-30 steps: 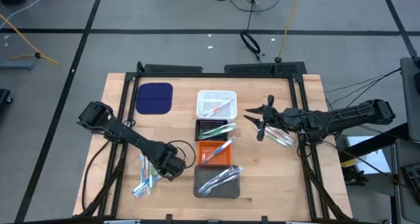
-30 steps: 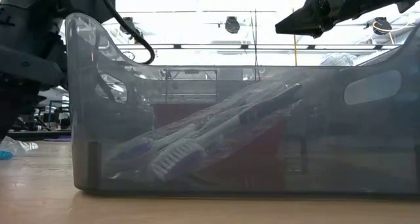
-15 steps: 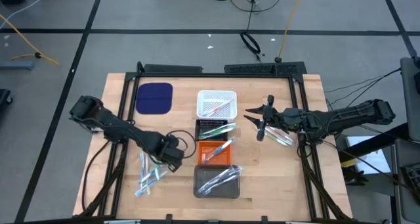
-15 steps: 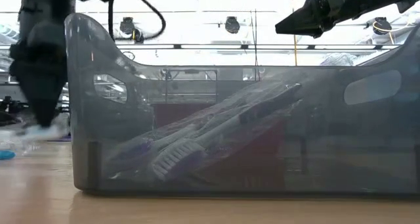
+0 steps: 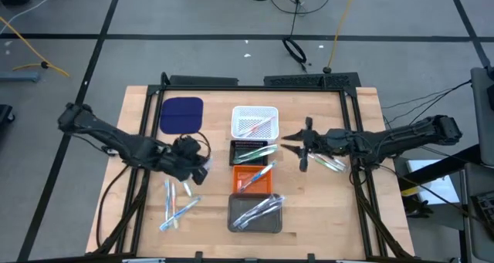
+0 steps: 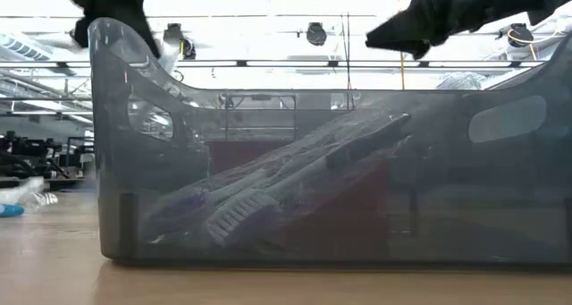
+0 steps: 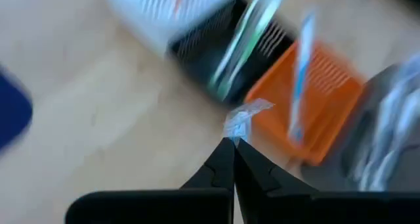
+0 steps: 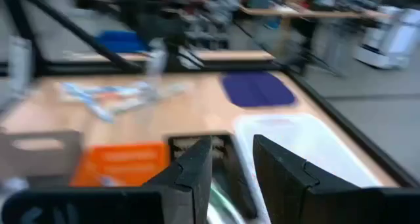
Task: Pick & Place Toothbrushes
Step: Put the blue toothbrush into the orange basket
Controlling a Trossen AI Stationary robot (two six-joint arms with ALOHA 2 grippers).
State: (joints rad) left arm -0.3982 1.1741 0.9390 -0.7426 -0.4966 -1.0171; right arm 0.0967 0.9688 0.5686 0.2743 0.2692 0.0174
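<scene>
Loose toothbrushes (image 5: pixel 174 205) lie on the wooden table at the front left, and more (image 5: pixel 332 161) lie under the right arm. My left gripper (image 5: pixel 194 165) hangs above the table, left of the orange tray (image 5: pixel 253 178). It is shut on a pale blue toothbrush (image 7: pixel 240 121). My right gripper (image 5: pixel 297 147) stands open in the air, right of the black tray (image 5: pixel 253 151), with nothing between its fingers (image 8: pixel 193 168). My left gripper pinches the pale blue toothbrush at one end (image 7: pixel 234 136) between the free ends of its two fingers. The fingers slant down toward the trays. The toothbrush sticks out beyond the fingertips, lifted clear of the table.
Four trays run in a row from far to near: white (image 5: pixel 255 122), black, orange and grey (image 5: pixel 255 213), each with toothbrushes inside. The grey tray (image 6: pixel 313 207) fills the low view. A dark blue pad (image 5: pixel 181 114) lies at the far left.
My left gripper has risen from the toothbrush pile at the front left and gone toward the far edge. It has tipped from pointing down to slanting toward the trays.
</scene>
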